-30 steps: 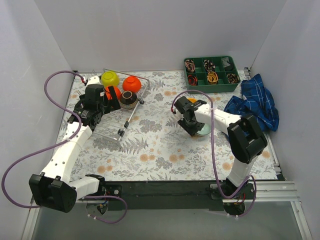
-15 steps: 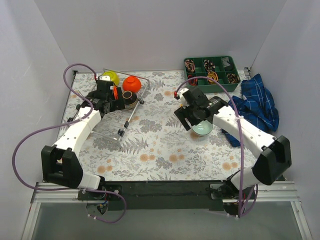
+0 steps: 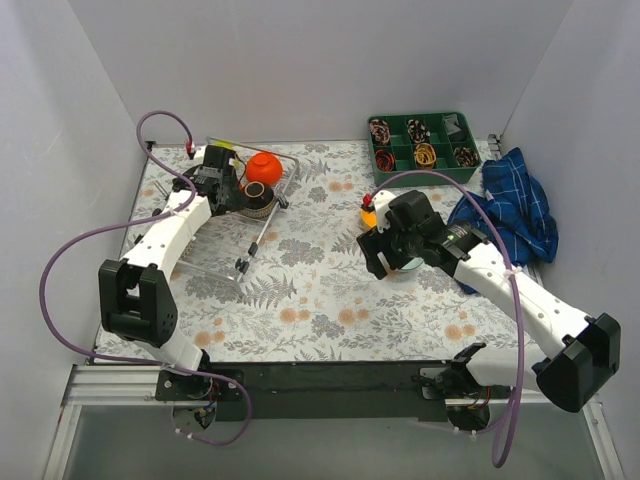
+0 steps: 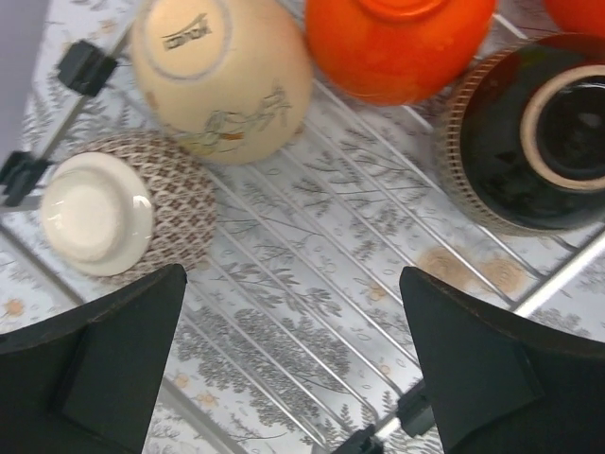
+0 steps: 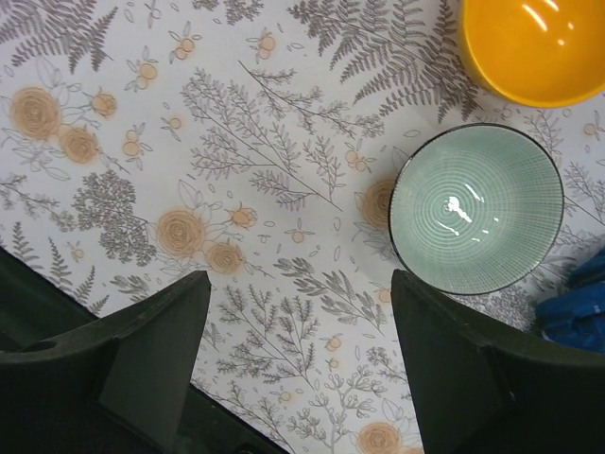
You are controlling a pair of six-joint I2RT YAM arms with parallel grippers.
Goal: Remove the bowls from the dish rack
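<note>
Bowls [image 4: 222, 80] base-up in dish rack [image 4: 558, 274], foot rings clearest from wrist, left end effector [image 4: 293, 326] apart, right end effector [image 5: 298, 331] apart

orange bowl [image 4: 397, 43]: cut by the top edge, 12 o'clock, left wrist view.
dark brown bowl [image 4: 529, 132]: clipped by the right edge, 2 o'clock.
yellow bowl [image 5: 529, 47]: only the lower half shows, 1 o'clock, right wrist view.
blue cloth [image 5: 579, 303]: just a corner, 4 o'clock.
pale green bowl [image 3: 408, 266]: mostly under the right jaws, top view.
green tray [image 3: 420, 177]: contents too small to tell.

left pincer [image 4: 293, 322] wide open, empty | right pincer [image 5: 298, 331] open, empty, pointing down
</note>
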